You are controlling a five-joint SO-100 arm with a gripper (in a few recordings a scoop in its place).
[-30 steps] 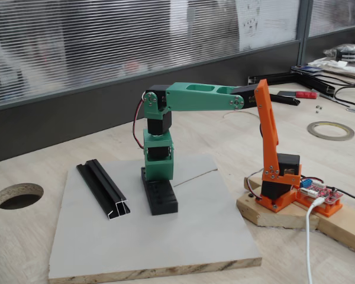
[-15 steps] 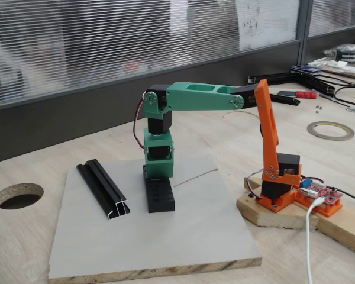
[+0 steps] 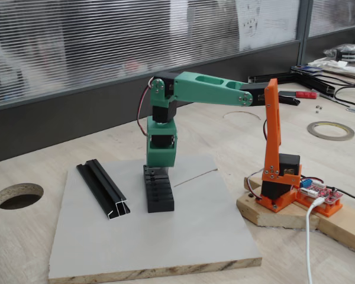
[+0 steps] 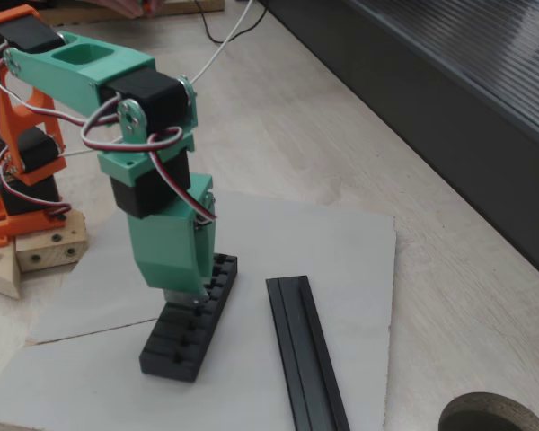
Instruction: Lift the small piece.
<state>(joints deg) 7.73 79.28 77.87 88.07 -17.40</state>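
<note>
Hovering over one ribbed block (image 3: 159,190), the claw (image 4: 190,301) — opening unclear — beside one rail (image 3: 105,188).

One black ribbed block (image 3: 159,190), one black channel rail (image 3: 103,188), one grey board (image 3: 189,231), one tape ring (image 3: 331,129), one worktop hole (image 3: 18,195)

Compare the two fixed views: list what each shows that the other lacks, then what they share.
A fixed view adds the tape ring, red-handled tool and circuit board. A fixed view adds a close look at the gripper tip, down at the block's ribbed top. Both fixed views share the arm, block, rail, grey board and table hole.
</note>
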